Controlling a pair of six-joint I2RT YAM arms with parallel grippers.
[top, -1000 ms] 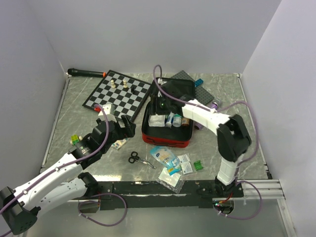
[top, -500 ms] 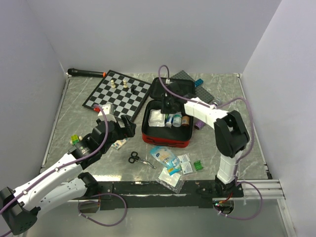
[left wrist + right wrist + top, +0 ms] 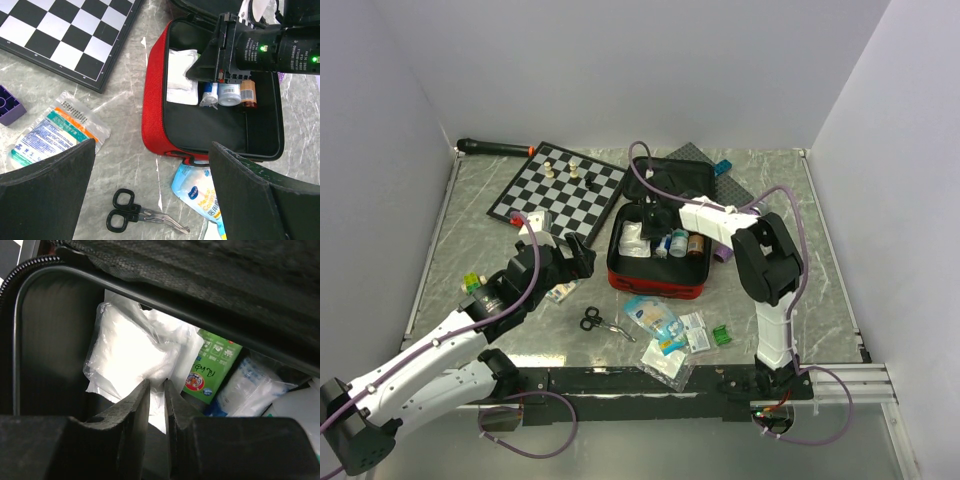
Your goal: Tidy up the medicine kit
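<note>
At the middle of the grey marbled tabletop [image 3: 790, 200], the soft red fabric medicine kit [image 3: 655, 281] lies unzipped, its lid folded back toward the far wall.

Packed, as observed: a white plastic-wrapped gauze pack [image 3: 127, 355] in the left part of the black-lined tray, a small green printed box [image 3: 207, 370] just beside it, and a row of small bottles [image 3: 230, 94].

Outstanding: black-handled scissors [image 3: 603, 322], a pale blue pouch [image 3: 653, 318], clear plastic packets [image 3: 670, 362] and a small green item [image 3: 722, 336] lie in front of the kit. An orange-and-teal sachet [image 3: 52, 132] lies to its left.

My right tool [image 3: 156, 382] is inside the tray at the gauze pack, fingers drawn almost together with a thin slit between. I cannot tell whether the wrapper is pinched. My left tool [image 3: 152, 150] is spread wide above the tabletop, holding nothing.

Assessment: roughly half the contents are in, and the lid is not yet closed.
</note>
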